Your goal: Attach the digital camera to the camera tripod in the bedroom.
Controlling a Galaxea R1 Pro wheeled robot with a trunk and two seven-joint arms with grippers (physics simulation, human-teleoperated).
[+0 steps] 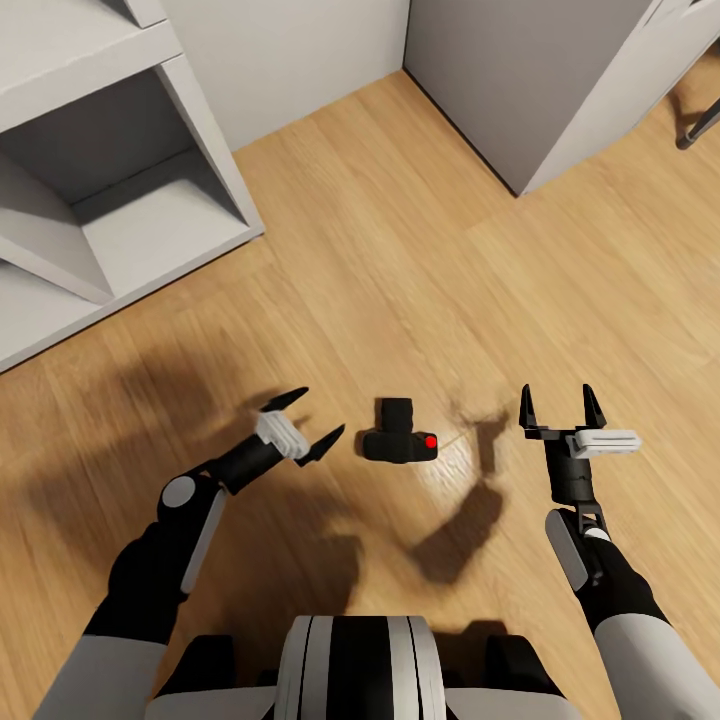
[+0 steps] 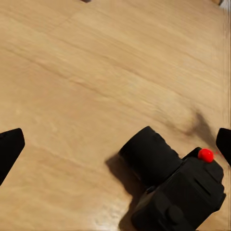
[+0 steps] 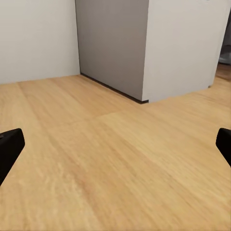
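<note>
At the far left of the head view stands a white shelving unit with open compartments, its lower edge meeting the light wood floor. Next, the left pincer hangs low over the floor with its two black fingers spread wide and nothing between them, pointing toward the middle of the scene. Just beside its fingertips, to the right, the digital camera lies on the floor, apart from both pincers, its short lens barrel pointing away from the robot and its round red button at its right end. In the left wrist view the digital camera sits near one fingertip, not touching it, with bare floor beyond. Further right, the right pincer is likewise wide open and empty, fingers pointing forward, standing somewhat farther from the camera than the left one. At upper right a grey cabinet projects into the room; its corner shows in the right wrist view. Open floor runs between shelving and cabinet up to the white wall.
</note>
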